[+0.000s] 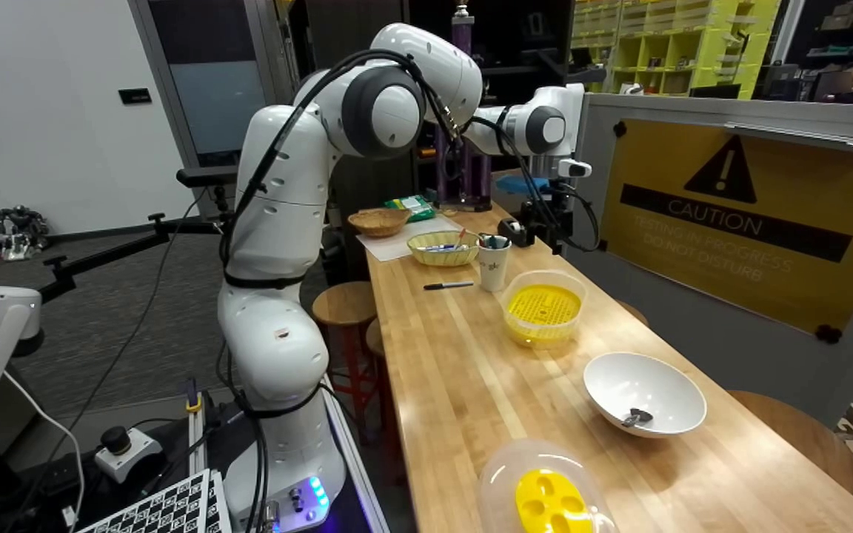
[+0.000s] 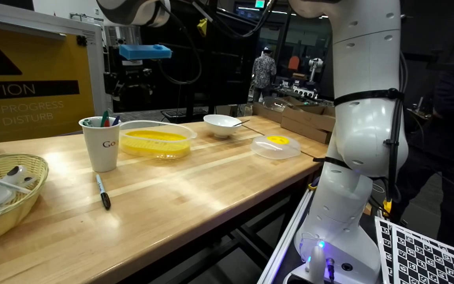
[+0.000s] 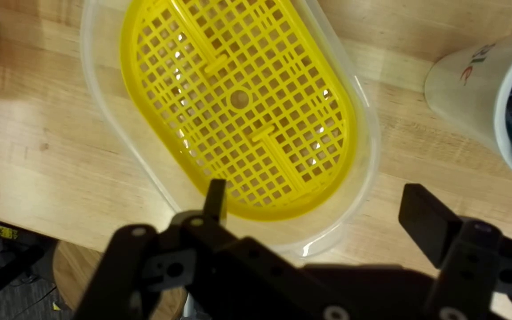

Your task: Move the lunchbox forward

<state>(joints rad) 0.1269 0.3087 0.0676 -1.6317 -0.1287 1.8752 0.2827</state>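
The lunchbox is a clear, rounded oval tub with a bright yellow grid insert. It stands on the wooden table in both exterior views point(image 1: 543, 309) point(image 2: 156, 142). In the wrist view the lunchbox point(image 3: 242, 106) fills the upper middle, its top end cut off by the frame. My gripper point(image 3: 316, 195) is open, with its fingers wide apart and nothing between them. It is above the table; in the wrist view the left finger overlaps the tub's near end and the right finger is over bare wood. In an exterior view the gripper point(image 2: 130, 90) is dark and hangs above the tub's height.
A white cup of pens point(image 1: 494, 263) stands close beside the lunchbox. A black marker point(image 2: 103, 192) lies near a wicker basket point(image 1: 443, 249). A white bowl with a spoon point(image 1: 645, 394) and a clear lid with a yellow piece point(image 2: 276, 147) are also on the table.
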